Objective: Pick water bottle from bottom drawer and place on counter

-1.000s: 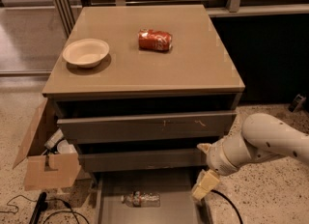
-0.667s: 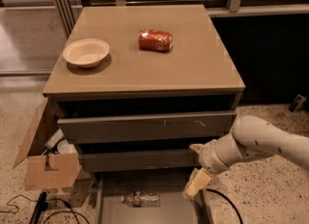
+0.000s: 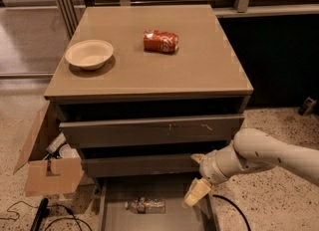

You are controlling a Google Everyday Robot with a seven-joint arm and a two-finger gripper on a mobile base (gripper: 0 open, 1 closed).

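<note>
One water bottle (image 3: 145,205) lies on its side on the floor of the bottom drawer (image 3: 167,221), which is pulled out. It sits to the left of the lower finger (image 3: 197,193) and a little below it, close by but not touching.

The single gripper (image 3: 194,179) hangs at the right-hand end of that drawer, just in front of the cabinet. Its two pale fingers are spread apart with nothing between them. The upper finger lies against the front of the middle drawer (image 3: 139,166), and the lower one points down over the right side of the open drawer. The thick white arm (image 3: 271,153) runs off to the right behind them.

There are three drawers in all. The top drawer (image 3: 149,131) is above the fingers and sticks out slightly.

Higher still is the counter (image 3: 199,70), which carries one crushed red can (image 3: 160,41) and one pale bowl (image 3: 89,54). Both are up and to the left of the fingers, well apart from them and from each other.

Far to the left, beside the cabinet, stands one open cardboard box (image 3: 50,175) with things inside. Black cables (image 3: 75,221) lie on the speckled floor (image 3: 279,205) below the box, and one more cable (image 3: 235,211) curls just right of the fingers.

Nothing lies between the fingers and the bottle.
</note>
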